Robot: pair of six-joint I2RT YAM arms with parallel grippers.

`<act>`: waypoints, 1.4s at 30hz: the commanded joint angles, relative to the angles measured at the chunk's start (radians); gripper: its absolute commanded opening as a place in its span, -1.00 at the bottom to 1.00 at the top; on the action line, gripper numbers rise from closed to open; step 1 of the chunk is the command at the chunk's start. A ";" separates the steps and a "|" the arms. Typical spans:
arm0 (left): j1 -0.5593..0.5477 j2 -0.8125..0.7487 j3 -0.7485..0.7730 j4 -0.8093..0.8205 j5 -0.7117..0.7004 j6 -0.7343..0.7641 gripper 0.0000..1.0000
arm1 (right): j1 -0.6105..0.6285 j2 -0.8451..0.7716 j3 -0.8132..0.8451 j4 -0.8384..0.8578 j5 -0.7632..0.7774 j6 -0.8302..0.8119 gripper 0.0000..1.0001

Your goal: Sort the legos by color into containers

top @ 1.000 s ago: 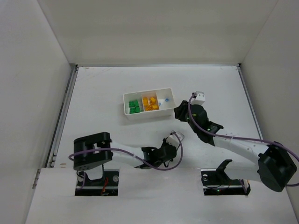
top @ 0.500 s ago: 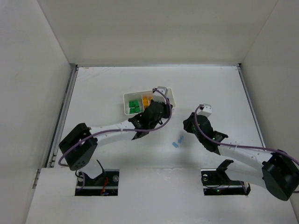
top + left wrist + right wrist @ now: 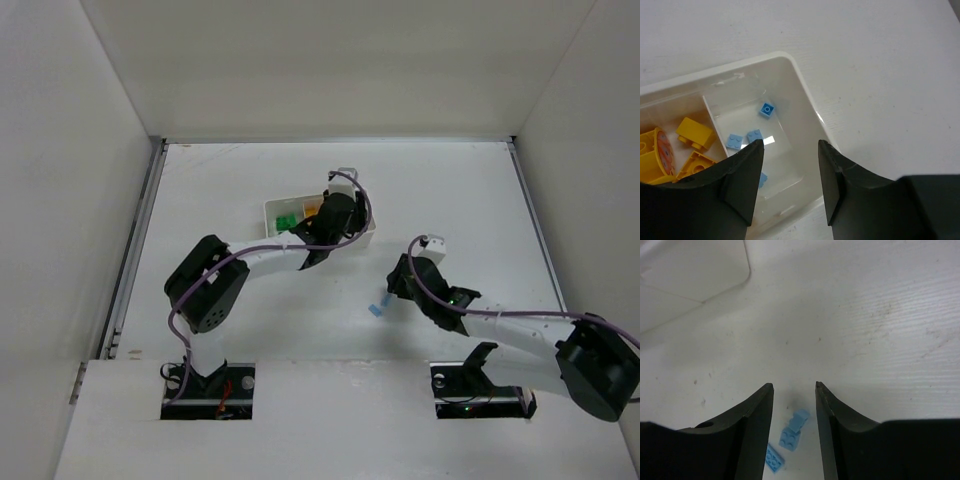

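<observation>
The white container tray (image 3: 270, 214) holds green legos (image 3: 287, 221) on the left and yellow-orange legos (image 3: 695, 133) in the middle. Its right compartment has pale blue legos (image 3: 767, 109). My left gripper (image 3: 789, 145) hangs open and empty over that right compartment, and the top view shows the left gripper (image 3: 338, 203) covering the tray's right end. Two pale blue legos (image 3: 793, 428) lie loose on the table, one a small joined cluster. My right gripper (image 3: 794, 385) stands open just above them, a finger on either side, touching neither.
A rounded corner of the tray (image 3: 690, 270) shows at the upper left of the right wrist view. White walls enclose the table on the left, back and right. The loose blue legos (image 3: 378, 307) lie between the two arms.
The left arm swung from the near table up to the tray and now reaches over its right end. The right gripper moved down to the blue legos on the table.
</observation>
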 commanded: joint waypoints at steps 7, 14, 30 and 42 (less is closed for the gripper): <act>-0.084 -0.248 -0.188 0.055 -0.008 -0.010 -0.16 | 0.085 0.079 0.055 -0.081 0.024 0.069 -0.05; -0.254 -0.414 -0.446 0.059 -0.107 -0.013 -0.17 | 0.100 0.137 0.093 -0.116 0.034 0.089 -0.13; -0.483 -0.474 -0.603 0.064 -0.164 -0.063 0.06 | 0.122 0.211 0.155 -0.186 0.070 0.111 -0.65; -0.515 -0.414 -0.627 0.127 -0.126 -0.065 0.23 | -0.025 0.114 0.403 -0.079 -0.022 -0.176 -0.66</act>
